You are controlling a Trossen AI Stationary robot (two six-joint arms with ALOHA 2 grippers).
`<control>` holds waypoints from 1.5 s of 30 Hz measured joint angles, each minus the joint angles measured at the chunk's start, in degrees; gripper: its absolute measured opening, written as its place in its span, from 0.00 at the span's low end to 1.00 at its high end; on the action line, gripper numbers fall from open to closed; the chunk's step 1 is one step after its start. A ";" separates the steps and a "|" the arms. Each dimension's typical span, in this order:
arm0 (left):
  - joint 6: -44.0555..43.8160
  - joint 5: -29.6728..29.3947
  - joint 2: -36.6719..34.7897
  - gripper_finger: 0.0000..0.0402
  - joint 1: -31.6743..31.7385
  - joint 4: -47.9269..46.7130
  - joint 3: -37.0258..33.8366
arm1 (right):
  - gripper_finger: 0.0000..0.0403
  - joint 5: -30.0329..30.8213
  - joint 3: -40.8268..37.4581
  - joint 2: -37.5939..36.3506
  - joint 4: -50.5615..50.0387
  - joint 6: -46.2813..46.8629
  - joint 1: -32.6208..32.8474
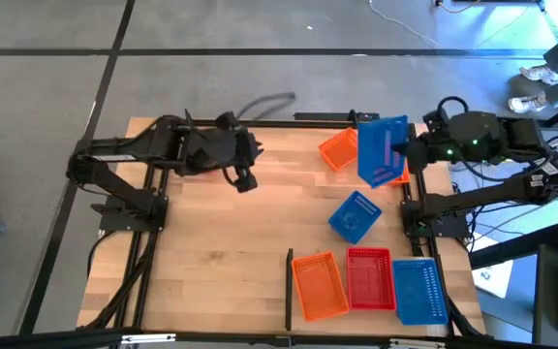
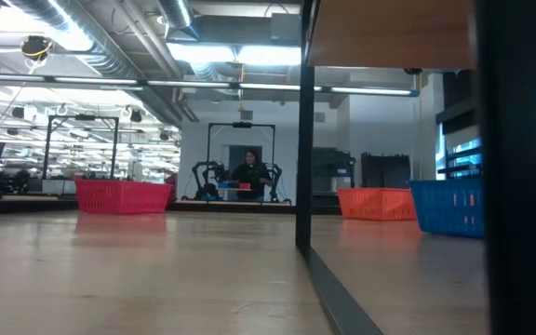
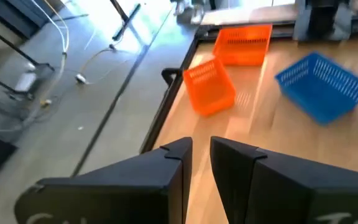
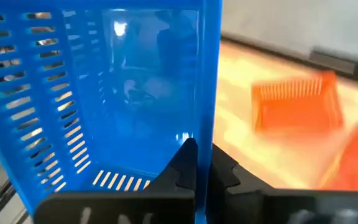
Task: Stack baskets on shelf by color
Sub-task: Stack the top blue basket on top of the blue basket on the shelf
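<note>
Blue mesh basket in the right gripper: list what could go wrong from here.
1. The right gripper pinches only one thin wall of the blue perforated plastic basket, which hangs tilted; it may swing or slip.
2. Two orange mesh baskets lie close beside it; a low swing could knock them.
3. The loose blue basket lies between it and the front row on the wooden shelf.

Grey cable (image 1: 267, 100) on the floor; seated person (image 2: 250, 173) far behind.

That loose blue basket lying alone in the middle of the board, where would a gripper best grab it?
Probably by one thin wall at the rim of the loose blue basket, coming from above: it sits open side up, angled, with bare board around it, so the fingers can straddle the wall.
</note>
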 joint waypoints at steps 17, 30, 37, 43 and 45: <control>-2.11 0.57 0.06 0.13 4.56 -3.21 -0.02 | 0.00 -29.47 3.65 -1.79 -15.78 29.80 6.64; -1.54 9.97 0.30 0.13 8.96 -3.34 -0.07 | 0.00 -38.76 3.61 -3.14 -15.83 12.77 11.28; -1.59 10.02 0.30 0.13 9.91 -3.26 -0.07 | 0.00 -42.74 3.58 -3.54 -15.82 4.16 12.28; -1.54 10.02 0.30 0.13 9.91 -3.29 -0.07 | 0.00 -37.58 3.56 -3.49 -15.82 18.38 12.26; -1.54 10.00 0.30 0.13 9.92 -3.27 -0.07 | 0.00 -38.48 3.56 -3.72 -15.81 16.33 12.26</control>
